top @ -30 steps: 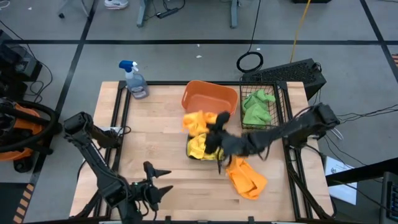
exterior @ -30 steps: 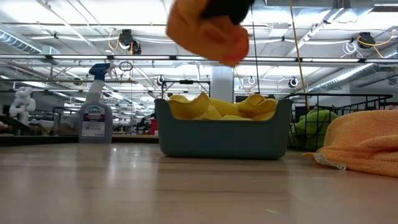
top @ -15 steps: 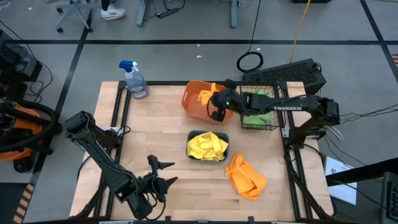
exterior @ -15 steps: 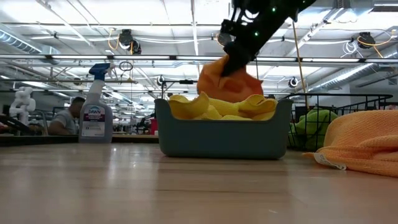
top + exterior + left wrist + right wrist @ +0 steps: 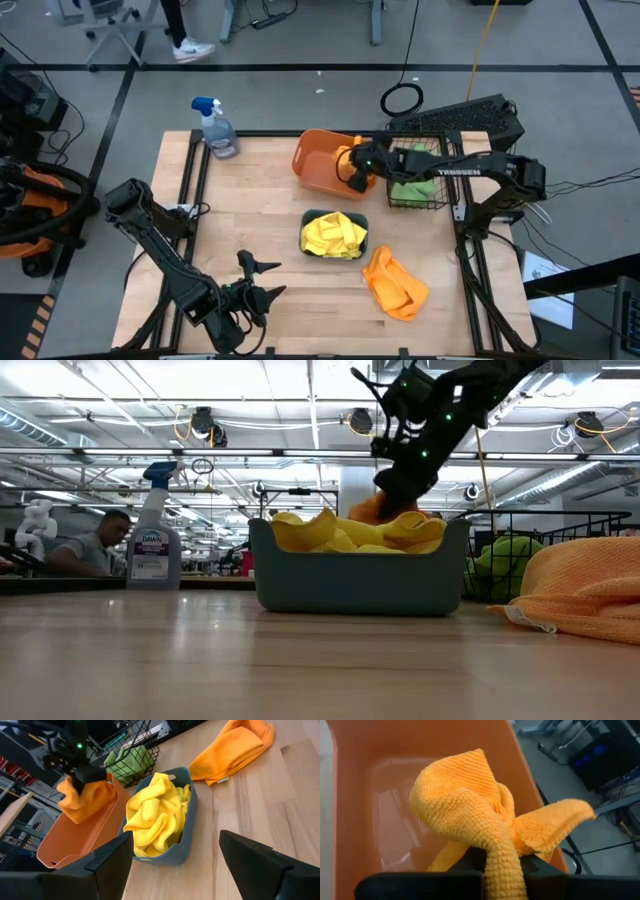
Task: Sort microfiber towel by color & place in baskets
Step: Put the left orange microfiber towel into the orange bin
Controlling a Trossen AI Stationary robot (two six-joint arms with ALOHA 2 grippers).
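Right gripper (image 5: pixel 357 170): clenched on orange towel (image 5: pixel 480 825), hanging over orange tub (image 5: pixel 325 160), apparently not touching its floor. Teal tray (image 5: pixel 333 235), just beside tub: yellow towels. Black basket (image 5: pixel 415 175): green towels. Left gripper (image 5: pixel 262 290): fingers spread, empty, well apart from tub.

In the low view the teal tray (image 5: pixel 358 578) hides the orange tub entirely and the lower part of the held orange towel (image 5: pixel 372 510). The right edge crops the orange cloth (image 5: pixel 585 588) lying on the table. The right gripper's fingertips are buried under the towel (image 5: pixel 485 815) in its wrist view.
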